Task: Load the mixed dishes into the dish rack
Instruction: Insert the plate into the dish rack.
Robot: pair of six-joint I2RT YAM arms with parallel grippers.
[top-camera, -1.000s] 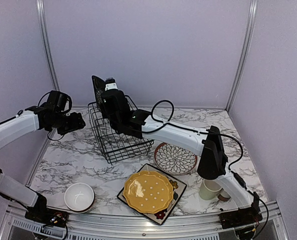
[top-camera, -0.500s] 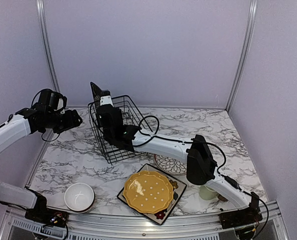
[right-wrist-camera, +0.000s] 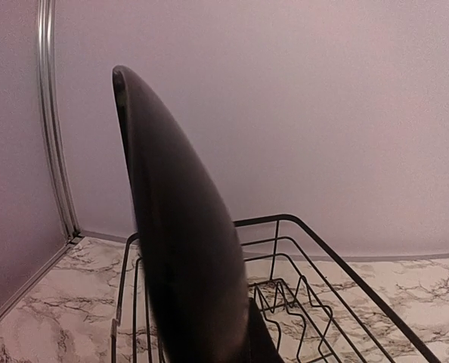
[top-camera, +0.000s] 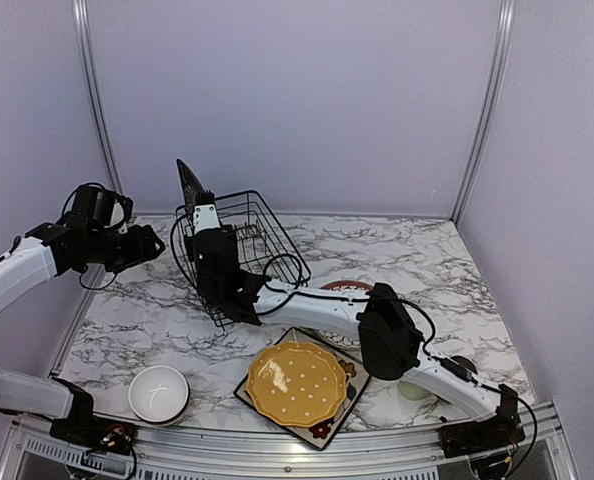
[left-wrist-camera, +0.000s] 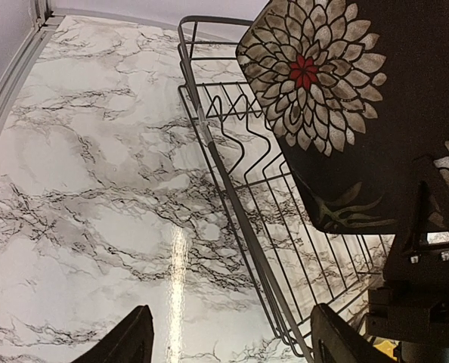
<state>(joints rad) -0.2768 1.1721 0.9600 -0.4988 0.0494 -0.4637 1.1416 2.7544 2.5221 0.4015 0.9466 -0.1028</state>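
My right gripper (top-camera: 201, 205) is shut on a black square plate (top-camera: 189, 180), held upright on edge over the left end of the dish rack (top-camera: 262, 225). In the right wrist view the plate (right-wrist-camera: 175, 227) shows edge-on above the rack (right-wrist-camera: 330, 295), hiding the fingers. The left wrist view shows its flowered face (left-wrist-camera: 323, 98) over the rack wires (left-wrist-camera: 232, 204). My left gripper (top-camera: 145, 246) hovers open just left of the rack, its gap (left-wrist-camera: 232, 344) empty. A yellow dotted plate (top-camera: 297, 383) lies on a light square plate (top-camera: 329, 428) with a dark rim. A white bowl (top-camera: 159, 392) sits front left.
A round flowered plate (top-camera: 345, 287) is mostly hidden under the right arm. A pale mug (top-camera: 413, 389) and a small cup (top-camera: 465, 366) peek out near the right arm's base. Walls close the left, back and right sides.
The right arm has swung the upright black plate leftward over the rack's left end, folding its elbow lower across the table. The rack's outline has not shifted. The left gripper has barely moved.
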